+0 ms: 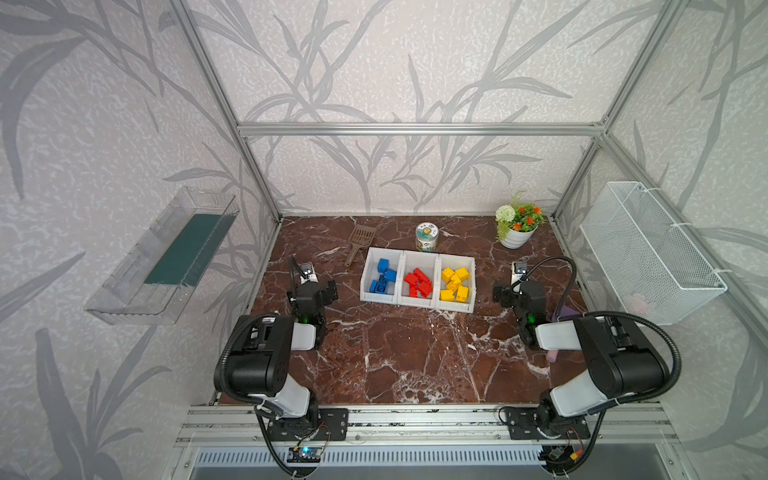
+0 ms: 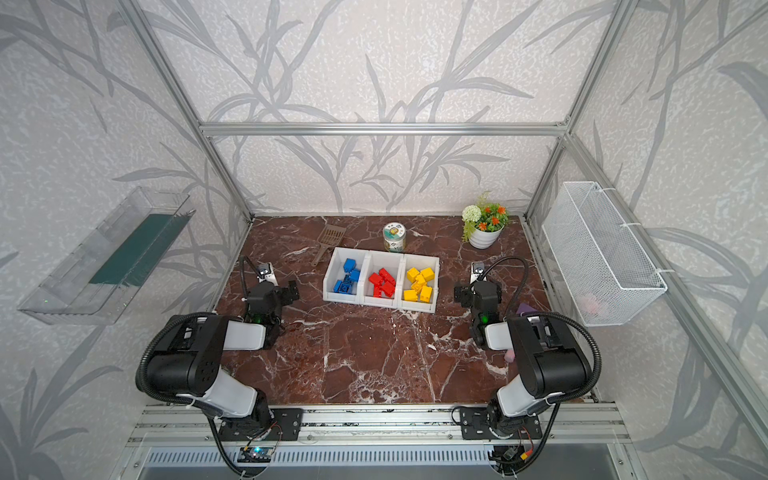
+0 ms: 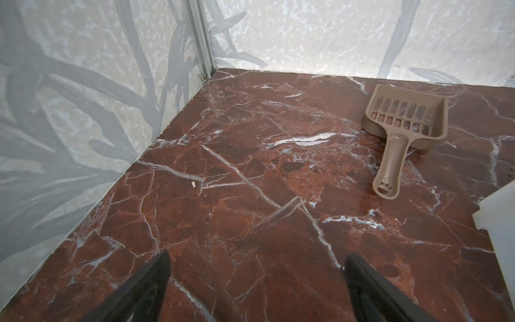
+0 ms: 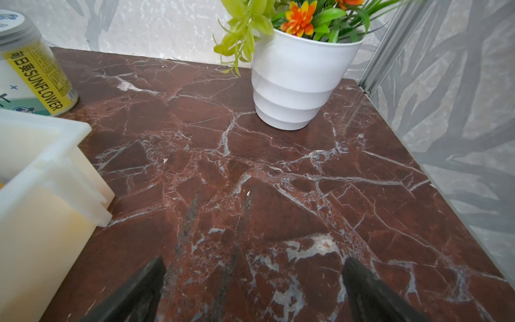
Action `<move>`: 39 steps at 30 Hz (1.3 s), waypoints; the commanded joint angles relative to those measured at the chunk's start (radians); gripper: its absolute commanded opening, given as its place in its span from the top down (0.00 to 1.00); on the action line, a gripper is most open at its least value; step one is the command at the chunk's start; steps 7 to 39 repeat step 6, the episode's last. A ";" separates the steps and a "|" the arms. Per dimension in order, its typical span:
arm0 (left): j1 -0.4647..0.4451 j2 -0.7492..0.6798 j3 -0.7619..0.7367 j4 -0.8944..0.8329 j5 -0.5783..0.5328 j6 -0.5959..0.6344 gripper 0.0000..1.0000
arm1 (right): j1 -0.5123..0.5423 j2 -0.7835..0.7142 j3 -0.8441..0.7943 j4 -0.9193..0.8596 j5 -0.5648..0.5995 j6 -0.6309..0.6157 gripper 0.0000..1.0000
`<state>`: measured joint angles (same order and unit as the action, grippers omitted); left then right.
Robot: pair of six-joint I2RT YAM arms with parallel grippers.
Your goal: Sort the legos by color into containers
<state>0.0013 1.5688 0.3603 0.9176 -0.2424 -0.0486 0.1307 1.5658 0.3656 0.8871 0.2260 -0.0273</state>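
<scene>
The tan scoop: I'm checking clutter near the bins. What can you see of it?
The tan slotted scoop looks like plastic: a walled pan with slots and a handle ending in a hanging hole. It lies flat on the marble tabletop, handle toward the robot, left of the white bins, apart from them.
</scene>
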 commanded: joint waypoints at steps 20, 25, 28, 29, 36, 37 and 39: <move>0.001 0.005 0.019 0.032 0.019 0.002 0.01 | -0.005 -0.023 0.019 -0.004 -0.001 -0.002 0.01; 0.001 0.005 0.019 0.032 0.019 0.002 0.01 | -0.005 -0.023 0.019 -0.004 -0.001 -0.002 0.01; 0.001 0.005 0.019 0.032 0.019 0.002 0.01 | -0.005 -0.023 0.019 -0.004 -0.001 -0.002 0.01; 0.001 0.005 0.019 0.032 0.019 0.002 0.01 | -0.005 -0.023 0.019 -0.004 -0.001 -0.002 0.01; 0.001 0.005 0.019 0.032 0.019 0.002 0.01 | -0.005 -0.023 0.019 -0.004 -0.001 -0.002 0.01; 0.001 0.005 0.019 0.032 0.019 0.002 0.01 | -0.005 -0.023 0.019 -0.004 -0.001 -0.002 0.01; 0.001 0.005 0.019 0.032 0.019 0.002 0.01 | -0.005 -0.023 0.019 -0.004 -0.001 -0.002 0.01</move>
